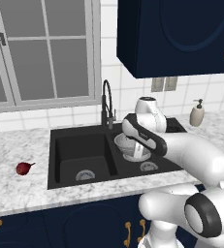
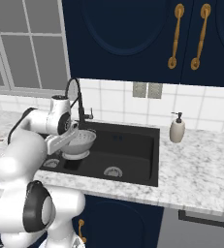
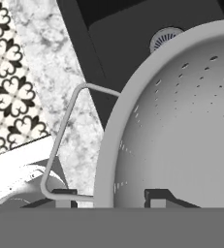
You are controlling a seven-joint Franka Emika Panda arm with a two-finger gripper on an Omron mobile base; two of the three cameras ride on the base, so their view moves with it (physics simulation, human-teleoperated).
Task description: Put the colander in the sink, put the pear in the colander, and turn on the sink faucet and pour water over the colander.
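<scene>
One pear (image 1: 24, 168) lies on the counter (image 1: 16, 193) left of the sink (image 1: 79, 157). The faucet (image 1: 106, 104) stands behind the divider. The gripper (image 3: 111, 199) clamps the colander (image 3: 181, 131) rim, one fingertip (image 3: 154, 197) inside, above the right basin.

Colander (image 1: 131, 147) in the sink's (image 1: 79, 135) right basin, faucet (image 1: 106, 104) behind, pear (image 1: 23, 168) on counter (image 1: 16, 145) left.

Quick count: one colander (image 1: 132, 147), one pear (image 1: 23, 168), one faucet (image 1: 106, 104), one soap dispenser (image 2: 177, 129). The sink (image 2: 133, 150) has two basins and two silver drains. That's two wall outlet plates (image 2: 147, 90) too.
</scene>
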